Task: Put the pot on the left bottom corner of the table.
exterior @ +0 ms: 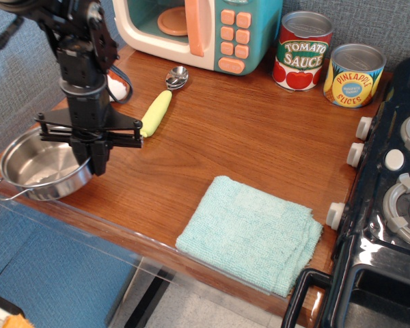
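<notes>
Pot gripped at the near left corner of the table

The pot (41,167) is seen at the near left corner of the table (246,143), its right rim pinched by the gripper (92,158). A green-handled spoon (177,76) is found farther back, a folded cloth (251,232) near right, two cans (328,61) by the toy microwave (198,31).

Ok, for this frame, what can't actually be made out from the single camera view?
- Pot base: whether it rests on the table or hangs just above it is unclear.
- Mushroom: mostly hidden behind the arm.
- Toy stove and microwave: cut off by the right and top edges.
</notes>
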{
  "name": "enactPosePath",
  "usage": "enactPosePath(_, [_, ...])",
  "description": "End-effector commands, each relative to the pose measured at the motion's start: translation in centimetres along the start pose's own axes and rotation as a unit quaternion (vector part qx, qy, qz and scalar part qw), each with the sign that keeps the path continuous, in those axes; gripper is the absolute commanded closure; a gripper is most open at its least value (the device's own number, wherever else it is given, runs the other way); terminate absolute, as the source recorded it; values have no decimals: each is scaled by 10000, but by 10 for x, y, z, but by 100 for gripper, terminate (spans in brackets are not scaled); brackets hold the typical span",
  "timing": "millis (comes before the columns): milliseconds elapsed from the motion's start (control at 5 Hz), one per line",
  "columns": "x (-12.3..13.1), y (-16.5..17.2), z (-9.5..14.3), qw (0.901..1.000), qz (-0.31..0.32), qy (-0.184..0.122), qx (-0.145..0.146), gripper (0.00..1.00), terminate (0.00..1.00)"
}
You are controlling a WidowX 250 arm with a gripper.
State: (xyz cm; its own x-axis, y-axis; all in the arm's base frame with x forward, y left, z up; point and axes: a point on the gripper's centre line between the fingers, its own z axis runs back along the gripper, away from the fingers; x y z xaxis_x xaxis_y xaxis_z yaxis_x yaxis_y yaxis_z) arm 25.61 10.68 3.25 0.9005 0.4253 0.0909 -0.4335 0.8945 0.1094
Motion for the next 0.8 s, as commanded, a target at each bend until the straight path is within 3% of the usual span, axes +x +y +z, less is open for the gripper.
enactPosePath(0, [19,0,-7,9999,97,-38,74,100,0])
enactPosePath(400, [28,0,-12,9998,129,-43,120,100,0])
enactPosePath(600, [26,-8,7,9995,190,-224,-144,0,0])
